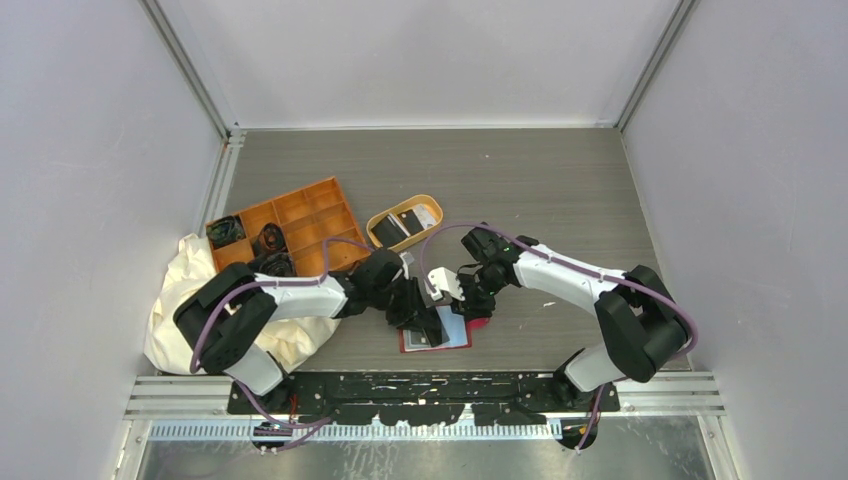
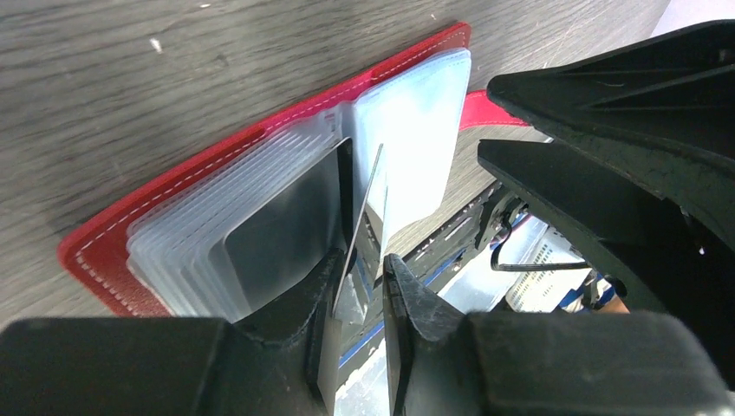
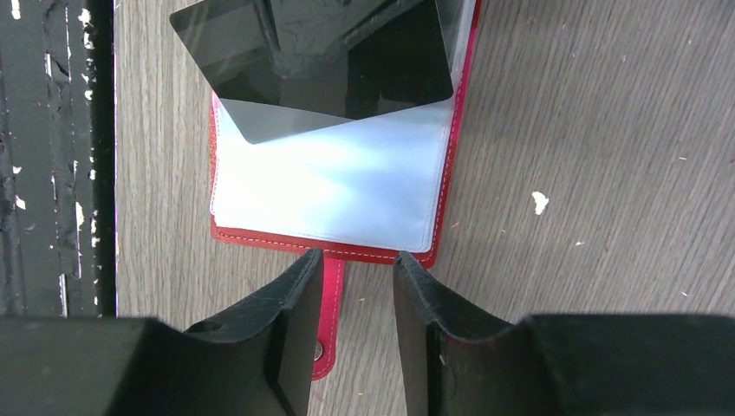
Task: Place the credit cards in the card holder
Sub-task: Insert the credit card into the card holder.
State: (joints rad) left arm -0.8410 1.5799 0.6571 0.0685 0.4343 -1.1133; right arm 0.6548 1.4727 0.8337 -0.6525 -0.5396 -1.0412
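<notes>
**Card meets sleeve:** The left gripper (image 2: 364, 264) was slightly open around a dark credit card (image 3: 234, 61) on edge. The card's lower side was set among the clear sleeves (image 3: 329, 191) of the red card holder (image 1: 455, 332), which lay spread flat on the grey wood-grain table (image 3: 589, 173). At the holder's tab end the right gripper (image 3: 357, 260) hung with its jaws partly apart, gripping nothing. The holder's red snap tab (image 3: 331, 303) lay on the table below the gap, close against one finger. On the far side of the holder an oval tan dish (image 1: 425, 200) held a pale card (image 1: 418, 217) and a black card (image 1: 388, 230). An orange tray (image 1: 300, 205) sat farther off to the holder's far left, and a white cloth (image 1: 175, 300) lay well to its left. Any print on the cards was too small to read.
</notes>
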